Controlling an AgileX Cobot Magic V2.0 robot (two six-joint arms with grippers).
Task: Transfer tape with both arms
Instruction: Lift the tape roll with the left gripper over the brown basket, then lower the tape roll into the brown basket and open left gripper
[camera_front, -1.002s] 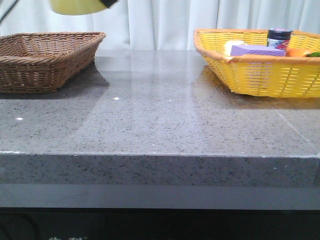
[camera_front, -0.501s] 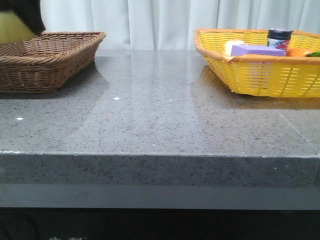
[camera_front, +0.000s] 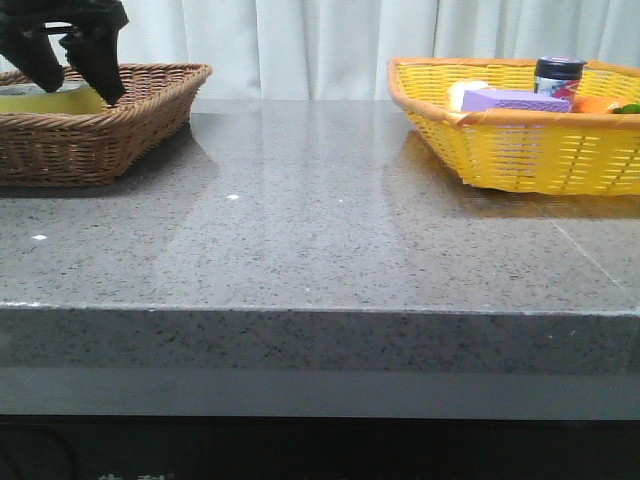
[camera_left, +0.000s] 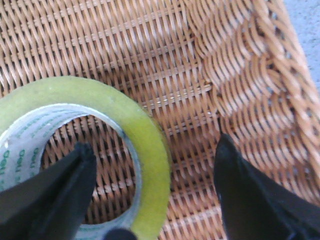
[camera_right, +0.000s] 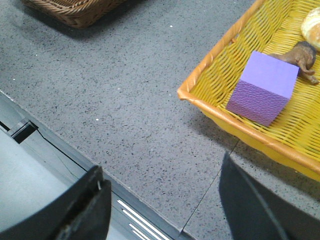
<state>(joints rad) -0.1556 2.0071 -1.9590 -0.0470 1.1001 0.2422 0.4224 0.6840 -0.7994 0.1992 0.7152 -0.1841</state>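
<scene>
The tape (camera_left: 87, 150) lay flat on the floor of the brown wicker basket (camera_front: 140, 100), at the basket's left end, with a broad band of its yellow side and its top face showing above the near wall in the front view. Its core axis stood upright, so the open hole faced up toward the left gripper (camera_left: 155, 200) directly above it; a roll like this has no real long axis, only that vertical one.

The left gripper's jaws were spread wide and held nothing. In the wrist view one fingertip sat over the hole of the roll and the other hung outside the ring, over bare wicker toward the basket's side wall, so one stretch of the tape's wall lay between them without either finger clearly touching it. Whether the fingers were level with the roll or just above it could not be told.

The right gripper (camera_right: 160, 200) hung well away from the brown basket, over the table's front edge beside the yellow basket (camera_right: 215, 100), its jaws wide apart and empty. The left arm was plainly the nearer one
</scene>
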